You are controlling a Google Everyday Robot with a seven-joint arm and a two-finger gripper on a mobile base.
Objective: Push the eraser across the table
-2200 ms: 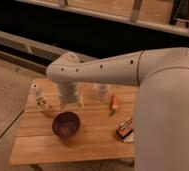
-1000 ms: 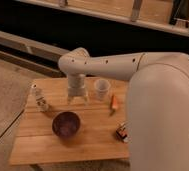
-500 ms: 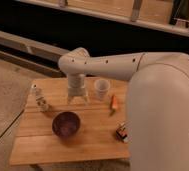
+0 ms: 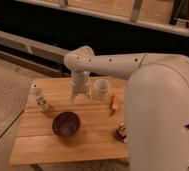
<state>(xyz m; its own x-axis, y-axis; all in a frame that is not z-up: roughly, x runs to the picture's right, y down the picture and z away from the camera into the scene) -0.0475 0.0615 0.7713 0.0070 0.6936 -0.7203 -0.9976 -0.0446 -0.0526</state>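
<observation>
A white robot arm (image 4: 138,62) reaches from the right over a small light-wood bench (image 4: 38,145) and bends down at the wrist, so that its claw (image 4: 80,98) points straight down above the far middle of the plank top. The claw is part open, but whether its tip meets the wood cannot be told. It hangs just beside a white cup (image 4: 102,89), which stands upright to its right, apart from it.

The eraser (image 4: 122,132), a small dark block with an orange-red stripe, lies flat near the bench's right edge on the near side, partly hidden behind the robot's bulky forearm and well apart from the claw.

A slim orange stick (image 4: 114,102) lies between the cup and the eraser. A purple bowl (image 4: 66,123) sits upright near the middle of the bench, nearer the camera than the claw. A small pale figure-like object (image 4: 39,99) stands at the left edge
</observation>
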